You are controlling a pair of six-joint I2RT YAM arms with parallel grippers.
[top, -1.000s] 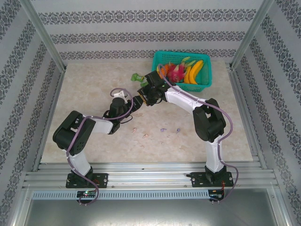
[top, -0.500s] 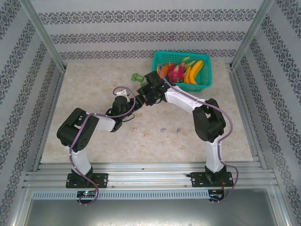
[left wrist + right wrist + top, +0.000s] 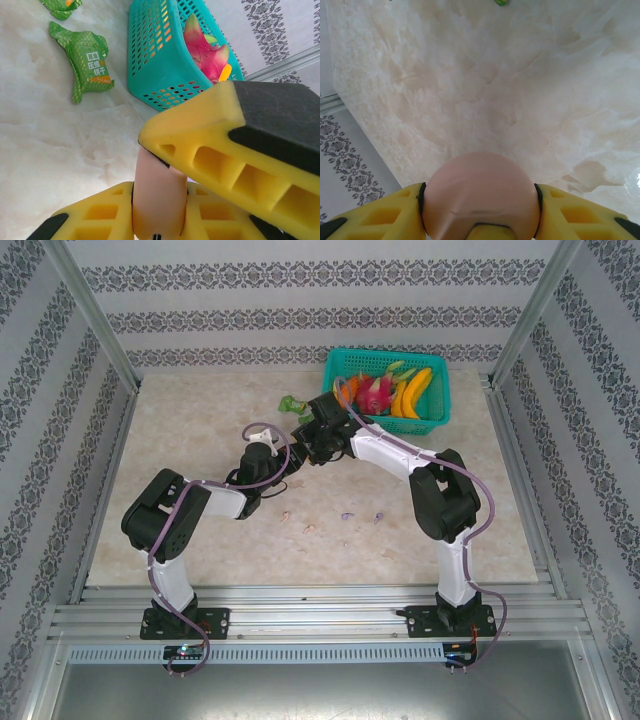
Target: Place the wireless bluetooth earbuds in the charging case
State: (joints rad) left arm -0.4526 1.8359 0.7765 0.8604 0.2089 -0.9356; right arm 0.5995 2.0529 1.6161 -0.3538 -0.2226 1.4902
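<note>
A pale, stone-look table is closed in by walls papered with grey flower stripes and by metal bars. A teal basket of fruit is set at the far edge. A green wrapper is laid just left of the basket. The pink charging case is pinched by both the left gripper and the right gripper, left of the basket. The tiny earbuds are scattered well in front of the basket.
</note>
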